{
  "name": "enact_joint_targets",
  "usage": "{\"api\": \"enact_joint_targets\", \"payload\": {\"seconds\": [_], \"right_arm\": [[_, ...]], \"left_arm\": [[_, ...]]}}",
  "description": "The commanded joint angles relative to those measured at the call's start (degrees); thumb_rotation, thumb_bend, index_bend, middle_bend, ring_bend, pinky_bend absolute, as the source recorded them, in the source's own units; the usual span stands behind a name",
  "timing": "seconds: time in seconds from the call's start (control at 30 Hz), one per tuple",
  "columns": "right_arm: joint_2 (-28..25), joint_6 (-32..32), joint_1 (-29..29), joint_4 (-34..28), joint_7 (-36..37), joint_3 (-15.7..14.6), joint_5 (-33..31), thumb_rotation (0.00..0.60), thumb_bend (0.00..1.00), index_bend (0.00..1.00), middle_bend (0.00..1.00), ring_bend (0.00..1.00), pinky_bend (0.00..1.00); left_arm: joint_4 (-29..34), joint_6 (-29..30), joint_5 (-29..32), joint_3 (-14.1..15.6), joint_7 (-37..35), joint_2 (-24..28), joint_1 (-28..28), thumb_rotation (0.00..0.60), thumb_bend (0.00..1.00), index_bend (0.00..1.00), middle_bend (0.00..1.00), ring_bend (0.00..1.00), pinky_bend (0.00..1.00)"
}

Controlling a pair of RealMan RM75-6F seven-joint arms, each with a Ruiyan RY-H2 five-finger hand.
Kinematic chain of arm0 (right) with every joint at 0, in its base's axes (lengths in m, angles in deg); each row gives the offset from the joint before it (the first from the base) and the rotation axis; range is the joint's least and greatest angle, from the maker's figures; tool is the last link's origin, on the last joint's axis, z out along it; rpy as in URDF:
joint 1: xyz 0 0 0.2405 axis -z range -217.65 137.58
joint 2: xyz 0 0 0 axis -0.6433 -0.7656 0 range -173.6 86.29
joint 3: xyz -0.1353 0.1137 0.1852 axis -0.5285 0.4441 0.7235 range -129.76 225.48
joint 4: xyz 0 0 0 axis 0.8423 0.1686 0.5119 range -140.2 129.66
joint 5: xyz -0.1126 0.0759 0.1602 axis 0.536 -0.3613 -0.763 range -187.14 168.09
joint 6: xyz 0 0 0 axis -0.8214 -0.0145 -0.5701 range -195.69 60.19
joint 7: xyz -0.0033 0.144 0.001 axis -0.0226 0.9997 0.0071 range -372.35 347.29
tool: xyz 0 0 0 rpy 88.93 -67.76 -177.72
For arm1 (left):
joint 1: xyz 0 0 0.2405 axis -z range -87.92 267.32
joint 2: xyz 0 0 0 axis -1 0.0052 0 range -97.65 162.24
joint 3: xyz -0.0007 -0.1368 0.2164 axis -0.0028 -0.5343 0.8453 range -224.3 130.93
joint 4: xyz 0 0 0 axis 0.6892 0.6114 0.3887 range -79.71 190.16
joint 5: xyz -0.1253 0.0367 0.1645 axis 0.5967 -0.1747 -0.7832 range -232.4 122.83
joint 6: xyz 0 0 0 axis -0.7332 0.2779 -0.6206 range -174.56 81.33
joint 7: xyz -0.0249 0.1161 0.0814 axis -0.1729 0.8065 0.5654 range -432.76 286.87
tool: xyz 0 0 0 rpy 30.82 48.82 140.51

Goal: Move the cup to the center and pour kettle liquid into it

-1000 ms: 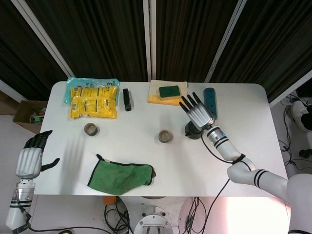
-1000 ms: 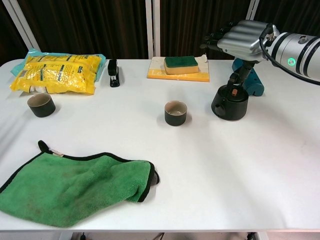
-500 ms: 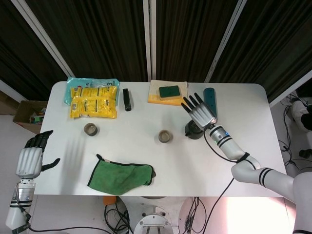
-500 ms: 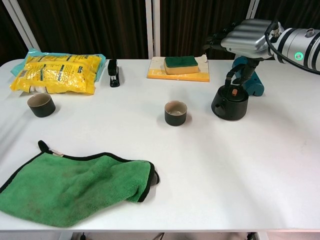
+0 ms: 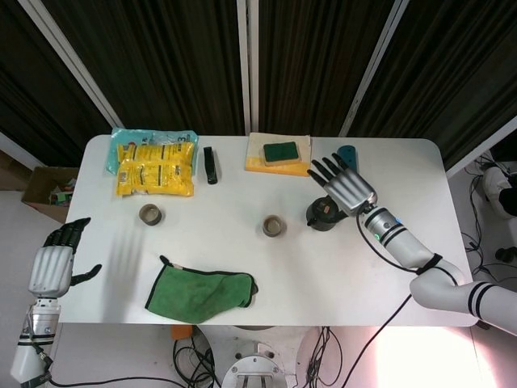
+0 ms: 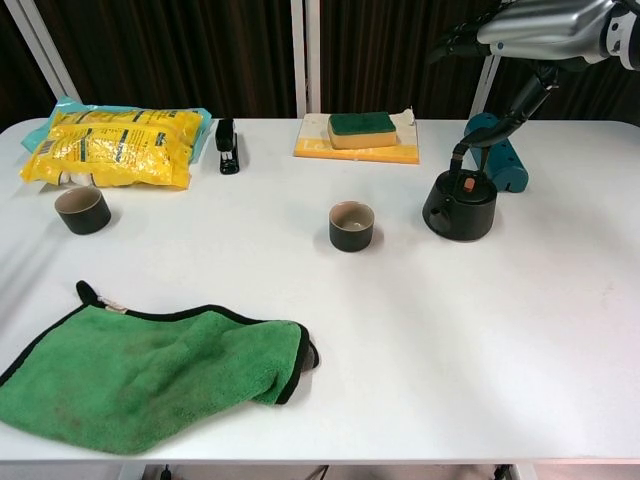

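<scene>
A dark cup (image 5: 274, 225) (image 6: 351, 225) stands near the middle of the white table (image 5: 242, 259). A second dark cup (image 5: 149, 214) (image 6: 82, 210) sits toward the left. The black kettle (image 5: 324, 214) (image 6: 460, 205) rests on the table just right of the middle cup. My right hand (image 5: 346, 186) (image 6: 540, 22) hovers above and slightly right of the kettle, fingers spread, holding nothing. Its thumb hangs down toward the kettle's handle without gripping it. My left hand (image 5: 53, 265) hangs open off the table's left edge, seen only in the head view.
A green cloth (image 5: 202, 293) (image 6: 150, 370) lies at the front left. Along the back are a yellow snack bag (image 5: 155, 168), a black stapler (image 5: 210, 164), a green sponge (image 5: 280, 152) on a yellow board, and a teal object (image 6: 497, 160) behind the kettle.
My right hand has risen and drifted right, off the kettle's top. The kettle, both cups and my left hand have stayed where they were.
</scene>
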Motion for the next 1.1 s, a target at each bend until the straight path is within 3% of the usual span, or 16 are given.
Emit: {"api": "enact_joint_targets", "payload": {"seconds": [0.03, 0.13, 0.4, 0.7, 1.1], "right_arm": [[-1.3, 3.7, -1.2, -0.5, 3.3, -0.2, -1.4, 0.251, 0.18, 0.0, 0.16, 0.04, 0.0], [-0.4, 5.7, -2.2, 1.0, 3.9, -0.8, -2.4, 0.244, 0.18, 0.03, 0.22, 0.09, 0.0], [3.2, 6.3, -3.8, 4.7, 5.3, -1.7, -2.4, 0.242, 0.18, 0.11, 0.22, 0.1, 0.0], [6.0, 5.8, -4.5, 7.5, 8.9, -2.6, 0.1, 0.242, 0.21, 0.27, 0.35, 0.23, 0.0], [8.6, 7.3, -5.3, 11.1, 13.0, -3.8, 1.2, 0.241, 0.23, 0.34, 0.4, 0.28, 0.0]], "left_arm": [[0.1, -0.4, 0.0, 0.1, 0.2, -0.1, 0.1, 0.6, 0.12, 0.12, 0.14, 0.15, 0.23], [0.1, -0.8, 0.1, 0.1, 0.3, -0.2, 0.1, 0.6, 0.12, 0.13, 0.13, 0.15, 0.24], [0.1, -1.1, 0.9, -0.4, 0.4, 0.0, -0.1, 0.6, 0.13, 0.14, 0.13, 0.15, 0.24], [-0.7, -1.7, 1.0, -0.4, -0.3, -0.3, 0.0, 0.6, 0.13, 0.14, 0.13, 0.15, 0.24], [-0.6, -1.7, 0.9, -0.6, -0.6, 0.0, -0.1, 0.6, 0.13, 0.14, 0.13, 0.15, 0.25]]}}
